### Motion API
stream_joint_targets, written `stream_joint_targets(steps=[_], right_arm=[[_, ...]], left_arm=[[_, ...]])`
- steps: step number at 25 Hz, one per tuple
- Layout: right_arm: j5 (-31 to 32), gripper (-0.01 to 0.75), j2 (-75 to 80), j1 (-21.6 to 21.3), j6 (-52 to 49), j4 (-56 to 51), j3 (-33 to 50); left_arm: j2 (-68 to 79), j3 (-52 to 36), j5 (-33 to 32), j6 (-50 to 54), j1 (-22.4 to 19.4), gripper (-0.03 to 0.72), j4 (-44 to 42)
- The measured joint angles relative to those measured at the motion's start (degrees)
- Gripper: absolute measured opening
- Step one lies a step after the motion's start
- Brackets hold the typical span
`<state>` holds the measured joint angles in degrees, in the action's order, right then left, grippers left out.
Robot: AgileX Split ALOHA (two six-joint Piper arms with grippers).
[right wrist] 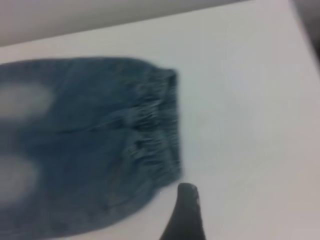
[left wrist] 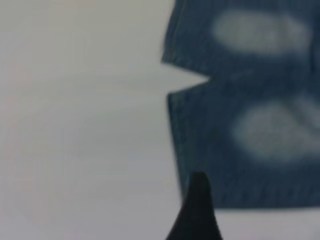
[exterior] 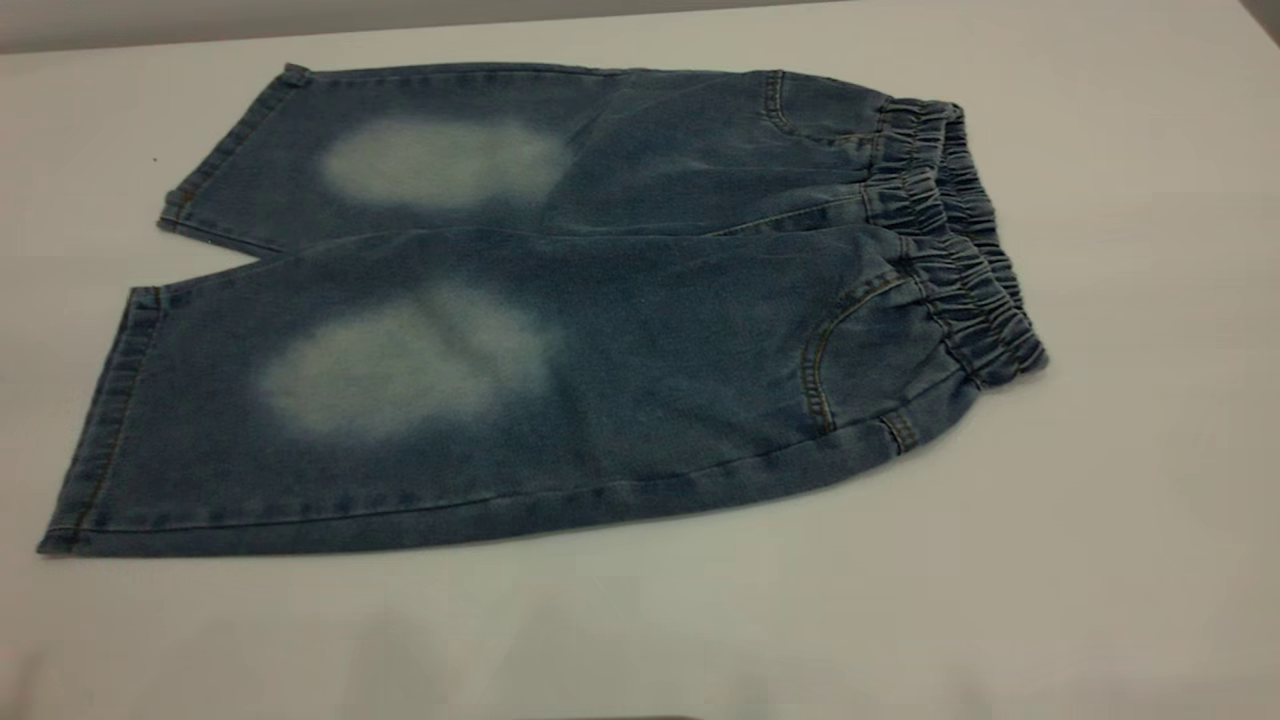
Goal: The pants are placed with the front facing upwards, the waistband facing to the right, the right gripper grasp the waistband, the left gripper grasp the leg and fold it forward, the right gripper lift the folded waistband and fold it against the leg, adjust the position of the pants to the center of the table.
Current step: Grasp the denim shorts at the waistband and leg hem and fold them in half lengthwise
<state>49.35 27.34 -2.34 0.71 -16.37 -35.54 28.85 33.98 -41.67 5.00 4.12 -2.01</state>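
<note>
The blue denim pants (exterior: 640,330) lie flat on the white table (exterior: 1150,520), front up, with a pale patch on each leg. The ruched waistband (exterior: 950,230) points right and the leg hems point left. Neither gripper shows in the exterior view. In the left wrist view my left gripper (left wrist: 248,200) hovers by the near leg's hem corner (left wrist: 182,150). Only one black finger (left wrist: 197,210) shows, with nothing against it. In the right wrist view my right gripper (right wrist: 225,202) hovers over bare table beside the waistband (right wrist: 157,125). Its single visible finger (right wrist: 185,215) is free, holding nothing.
White tabletop surrounds the pants on all sides, widest at the front and right. The table's far edge (exterior: 400,30) runs just behind the far leg. The table's corner (right wrist: 292,5) shows in the right wrist view.
</note>
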Motion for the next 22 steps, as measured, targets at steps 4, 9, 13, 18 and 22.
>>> stream_joint_targets(steps=[4,9,13,18,22], right_arm=[[-3.27,0.553,11.74,0.0,9.44,-10.2,0.0],[-4.09,0.573,26.77,0.0,19.86,-21.67,0.0],[-4.96,0.577,37.47,0.0,29.62,-30.63,0.0],[-5.17,0.58,48.79,0.0,41.64,-41.64,-0.3],[-6.16,0.594,56.61,0.0,49.91,-50.15,-0.3]], left_arm=[[10.76,1.58,5.54,1.01,0.0,0.552,4.69],[22.95,1.66,12.13,1.07,0.0,0.552,11.32],[30.99,1.66,17.89,1.07,0.0,0.552,12.45],[37.32,1.66,23.43,-1.19,0.0,0.552,12.57],[39.55,1.71,25.67,-4.08,0.0,0.552,12.57]])
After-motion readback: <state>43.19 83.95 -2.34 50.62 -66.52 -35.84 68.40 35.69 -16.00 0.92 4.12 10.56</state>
